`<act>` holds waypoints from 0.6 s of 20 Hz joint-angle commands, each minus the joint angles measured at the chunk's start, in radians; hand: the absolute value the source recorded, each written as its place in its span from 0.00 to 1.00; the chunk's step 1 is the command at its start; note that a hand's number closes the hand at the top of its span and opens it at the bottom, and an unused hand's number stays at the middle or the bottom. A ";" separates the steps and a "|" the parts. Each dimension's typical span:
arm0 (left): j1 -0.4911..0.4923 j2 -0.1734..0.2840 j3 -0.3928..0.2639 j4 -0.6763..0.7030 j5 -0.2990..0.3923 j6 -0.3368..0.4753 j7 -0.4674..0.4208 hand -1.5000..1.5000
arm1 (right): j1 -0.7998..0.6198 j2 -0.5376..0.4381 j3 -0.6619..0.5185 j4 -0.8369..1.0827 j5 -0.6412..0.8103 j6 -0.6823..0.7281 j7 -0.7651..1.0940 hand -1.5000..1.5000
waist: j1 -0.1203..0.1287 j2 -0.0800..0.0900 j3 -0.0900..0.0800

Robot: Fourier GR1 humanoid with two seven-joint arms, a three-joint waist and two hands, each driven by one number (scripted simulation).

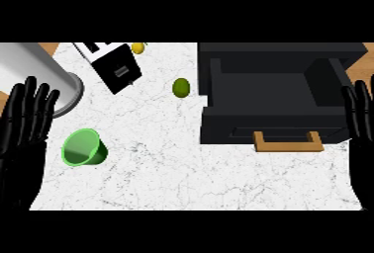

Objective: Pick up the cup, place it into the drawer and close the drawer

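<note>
A green cup (84,147) stands upright on the white marble counter at the left, its mouth facing up toward me. The black drawer (274,99) stands pulled open at the right, its inside bare, with a wooden handle (288,142) on its front. My left hand (25,118) rests open at the left edge, fingers up, just left of the cup and apart from it. At the right edge my right hand (359,111) shows open with straight fingers, beside the drawer's right wall. Neither hand holds anything.
A grey metal cylinder (40,74) lies at the back left. A black and white box (116,66) sits behind the cup. A green lime (181,87) lies just left of the drawer, and a yellow lemon (137,47) shows near the back edge.
</note>
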 commanded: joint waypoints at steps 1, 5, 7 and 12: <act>0.048 -0.011 -0.029 -0.009 0.014 -0.052 -0.061 0.00 | -0.018 0.011 0.031 -0.026 0.036 -0.014 0.017 0.00 | 0.006 0.006 0.006; 0.000 0.190 0.185 0.104 0.419 -0.369 -0.132 0.00 | 0.004 -0.011 0.013 0.041 0.003 0.034 -0.050 0.00 | 0.011 0.011 0.004; 0.055 0.121 0.134 0.173 0.509 -0.338 0.005 0.00 | 0.025 -0.054 0.076 0.047 -0.030 0.116 0.066 0.00 | 0.013 0.016 0.003; 0.036 0.223 0.266 0.377 0.674 -0.506 -0.033 0.00 | -0.087 -0.065 0.074 0.094 -0.045 0.122 0.145 0.00 | 0.011 0.011 0.005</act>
